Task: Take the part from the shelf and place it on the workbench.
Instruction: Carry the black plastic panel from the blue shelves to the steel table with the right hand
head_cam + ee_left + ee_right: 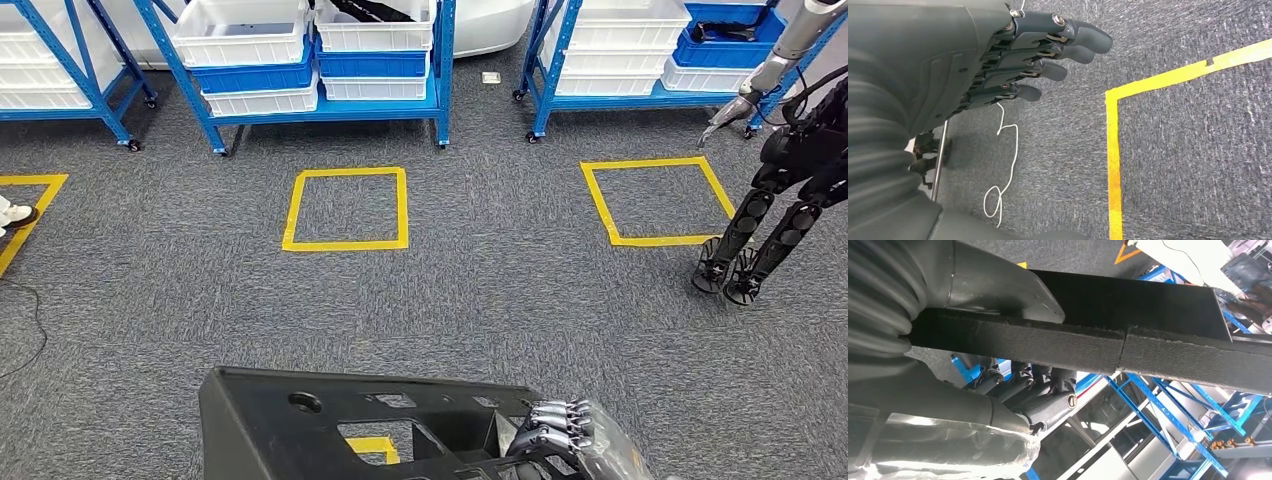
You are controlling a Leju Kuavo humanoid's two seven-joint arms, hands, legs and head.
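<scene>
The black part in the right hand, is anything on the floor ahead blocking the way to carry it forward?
Nothing visible stands directly ahead. The right hand holds the black part over grey carpet marked with yellow tape squares. Another robot stands off to the right, blue shelves beyond. No workbench is in sight.

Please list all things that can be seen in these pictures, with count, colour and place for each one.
part: one, black, flat with cut-out holes, low in the head view, held at its right edge
shelf racks: three, blue, on castors along the far side
bins: several, white and blue, stacked on the racks
taped squares: yellow outlines on the grey carpet
cord: one, white, loose on the carpet
second robot: one, black and silver, far right
right hand: grips the part
left hand: hangs above the carpet, fingers nearly straight, holding nothing
</scene>
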